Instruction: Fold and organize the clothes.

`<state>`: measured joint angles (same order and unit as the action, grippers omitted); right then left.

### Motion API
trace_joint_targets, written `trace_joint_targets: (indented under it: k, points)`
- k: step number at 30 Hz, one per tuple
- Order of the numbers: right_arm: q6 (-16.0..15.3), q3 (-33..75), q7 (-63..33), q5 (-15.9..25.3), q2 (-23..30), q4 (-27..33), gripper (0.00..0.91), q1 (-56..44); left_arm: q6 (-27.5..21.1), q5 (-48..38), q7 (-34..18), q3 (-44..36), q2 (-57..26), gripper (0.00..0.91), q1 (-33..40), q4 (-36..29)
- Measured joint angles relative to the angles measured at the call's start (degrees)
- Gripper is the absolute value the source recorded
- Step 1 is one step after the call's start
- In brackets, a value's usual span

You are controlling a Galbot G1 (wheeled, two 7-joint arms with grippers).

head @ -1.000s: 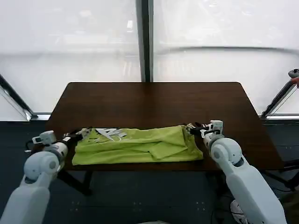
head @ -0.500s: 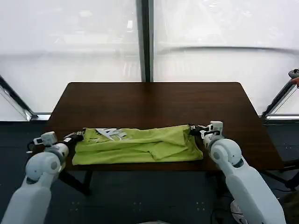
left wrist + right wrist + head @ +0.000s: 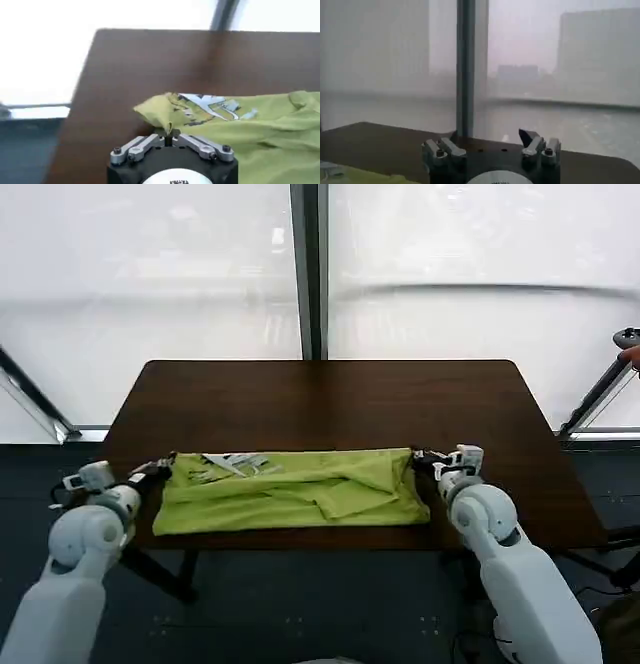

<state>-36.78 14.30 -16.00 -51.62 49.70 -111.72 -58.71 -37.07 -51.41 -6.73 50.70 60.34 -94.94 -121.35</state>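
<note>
Left gripper [image 3: 170,137] pinches the T-shirt [image 3: 295,489] corner; right gripper [image 3: 425,461], fingers spread, sits beside the opposite corner. Since a second ago the shirt has stretched flatter along the table [image 3: 330,399] front, readying another fold.

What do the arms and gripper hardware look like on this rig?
Both arms have glossy white rounded shells with light grey bands at the joints. The left gripper and right gripper are small and dark, past white wrist blocks. Up close, each has a black round body, silver-grey linkage fingers with dark screws, and a white disc with small lettering.
</note>
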Motion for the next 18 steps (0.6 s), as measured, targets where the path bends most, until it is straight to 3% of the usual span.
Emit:
trace_joint_targets:
  k: [9, 18]
  points:
    - [0.09, -0.05, -1.00, 2.76, 6.51, 5.66, 0.878, 0.46, -0.40, -1.11, -0.07, 2.31, 0.43, 0.878, -1.11, -0.11]
    - [-0.02, -0.32, -1.03, 3.71, 9.80, 7.71, 0.878, 0.82, -0.85, 0.75, -2.43, -3.36, 0.07, 0.878, 10.48, 4.04]
